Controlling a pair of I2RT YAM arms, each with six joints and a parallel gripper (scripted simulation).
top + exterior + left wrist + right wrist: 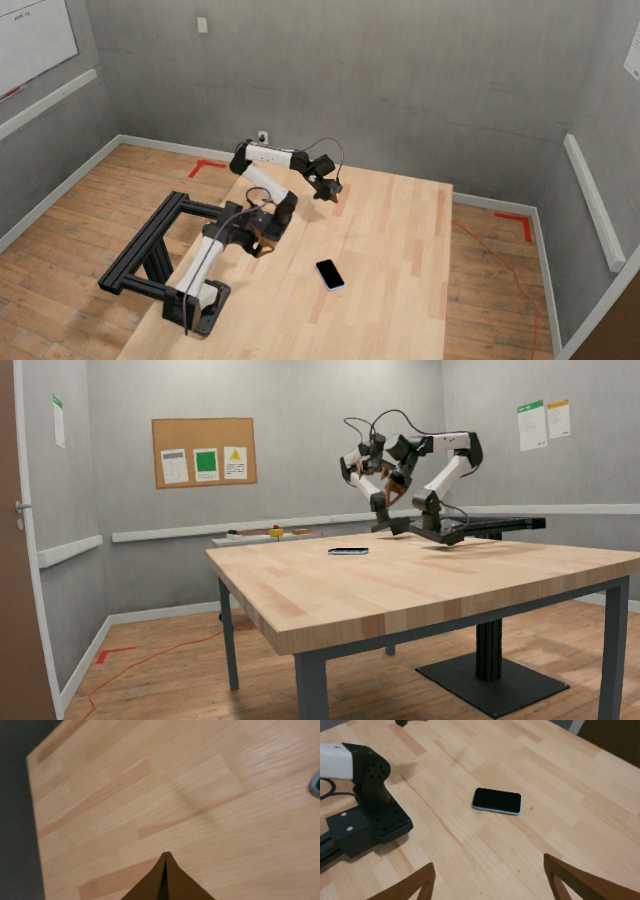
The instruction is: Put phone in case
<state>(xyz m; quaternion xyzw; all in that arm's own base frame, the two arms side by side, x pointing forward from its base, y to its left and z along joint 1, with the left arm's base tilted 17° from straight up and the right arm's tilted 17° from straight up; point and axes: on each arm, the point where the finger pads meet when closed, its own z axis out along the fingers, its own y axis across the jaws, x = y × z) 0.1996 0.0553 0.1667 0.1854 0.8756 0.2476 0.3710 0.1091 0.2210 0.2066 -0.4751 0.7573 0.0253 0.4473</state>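
Phone: blue-rimmed, laid flat, screen up, on the wooden table (390,240) (320,590) (121,812) (569,772); the phone (330,275) (348,551) (317,786) (497,801) is untouched.
Left gripper (334,199) (390,502) (166,857): closed on nothing, held above the table.
Right gripper (265,248) (372,473) (489,861): spread wide.

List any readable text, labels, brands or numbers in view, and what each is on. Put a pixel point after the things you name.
No line reads with certainty.
Whiteboard (35,45): short handwriting, perhaps "week", the rest too blurred.
Corkboard (204,432) sheets: print too small to read; one bears a yellow warning triangle (235,454), its mark unclear.
Green-topped and yellow-topped wall sheets (532,427) (559,421): too small.
Phone (330,274) (348,551) (497,801): none visible.
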